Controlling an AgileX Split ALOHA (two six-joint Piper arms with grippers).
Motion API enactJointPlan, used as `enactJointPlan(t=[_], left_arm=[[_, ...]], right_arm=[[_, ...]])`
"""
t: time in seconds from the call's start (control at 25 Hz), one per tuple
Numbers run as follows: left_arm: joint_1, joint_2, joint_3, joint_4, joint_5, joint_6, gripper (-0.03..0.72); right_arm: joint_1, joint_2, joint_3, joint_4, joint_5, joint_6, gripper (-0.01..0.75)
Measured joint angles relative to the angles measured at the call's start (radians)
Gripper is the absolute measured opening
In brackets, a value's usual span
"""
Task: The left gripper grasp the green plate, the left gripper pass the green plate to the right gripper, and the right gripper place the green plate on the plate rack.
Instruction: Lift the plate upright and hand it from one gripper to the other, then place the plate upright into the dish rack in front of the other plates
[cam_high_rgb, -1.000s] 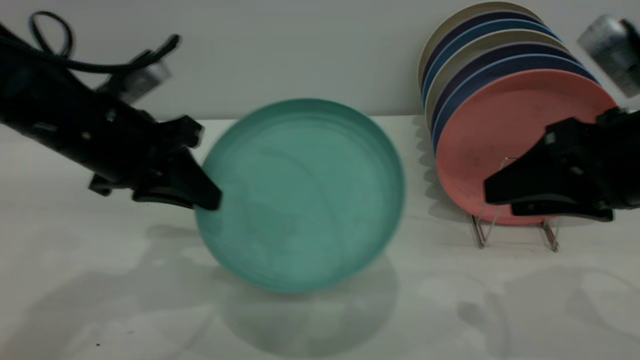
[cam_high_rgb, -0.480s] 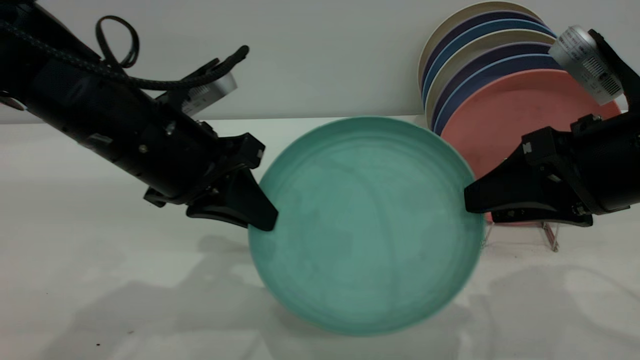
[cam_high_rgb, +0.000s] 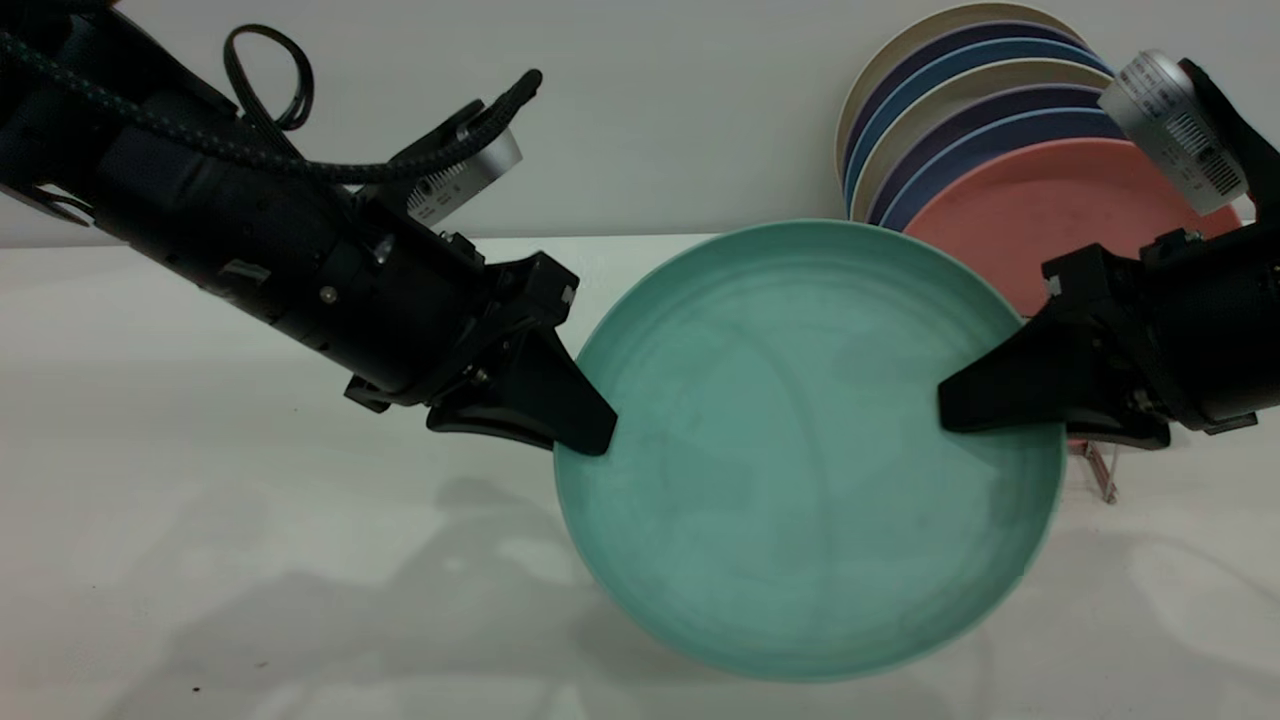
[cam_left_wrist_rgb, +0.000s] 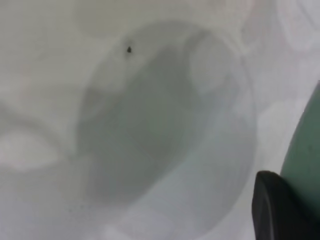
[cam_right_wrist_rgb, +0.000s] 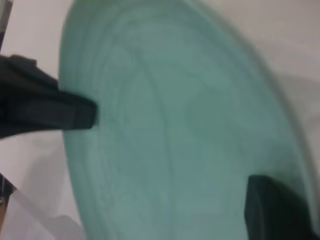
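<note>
The green plate (cam_high_rgb: 800, 450) hangs in the air above the table, tilted with its face toward the exterior camera. My left gripper (cam_high_rgb: 590, 440) is shut on its left rim and carries it. My right gripper (cam_high_rgb: 950, 415) is closing on the plate's right rim, one finger in front of the face and the other hidden behind. In the right wrist view the plate (cam_right_wrist_rgb: 175, 125) fills the frame, with the left gripper (cam_right_wrist_rgb: 87, 115) on its far rim. The left wrist view shows only the plate's edge (cam_left_wrist_rgb: 305, 150). Only a bit of the plate rack's wire (cam_high_rgb: 1098, 470) shows behind the plate.
Several plates stand upright in the rack at the back right, a salmon-pink plate (cam_high_rgb: 1010, 210) in front, then blue, purple and cream ones (cam_high_rgb: 960, 60). The white table (cam_high_rgb: 200, 560) lies below, with a grey wall behind.
My left gripper has carried the green plate to the right and slightly up. The plate's right rim has come in between my right gripper's fingers. The right gripper has hardly moved.
</note>
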Motion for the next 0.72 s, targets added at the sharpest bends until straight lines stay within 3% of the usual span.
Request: enactJointPlan(t=[0.08,0.2,0.44,0.56,0.72], left_arm=[[0.024,0.0,0.0,-0.027,0.045,0.001,0.068],[0.086,-0.001,0.0,-0.045,0.138,0.003,0.2],[0.259,-0.002,0.0,-0.04,0.347,0.02,0.654],[0.358,-0.004,0.0,-0.004,0.38,0.022,0.711],[0.48,-0.004,0.0,0.091,0.346,-0.012,0.673]], right_arm=[[0.001,0.0,0.0,0.002,0.007,0.001,0.062],[0.001,0.0,0.0,0.003,-0.014,0.0,0.062],[0.001,0.001,0.0,0.01,-0.032,-0.074,0.062],[0.001,-0.005,0.0,-0.014,-0.032,-0.184,0.062],[0.001,-0.091,0.0,-0.173,-0.067,-0.312,0.062]])
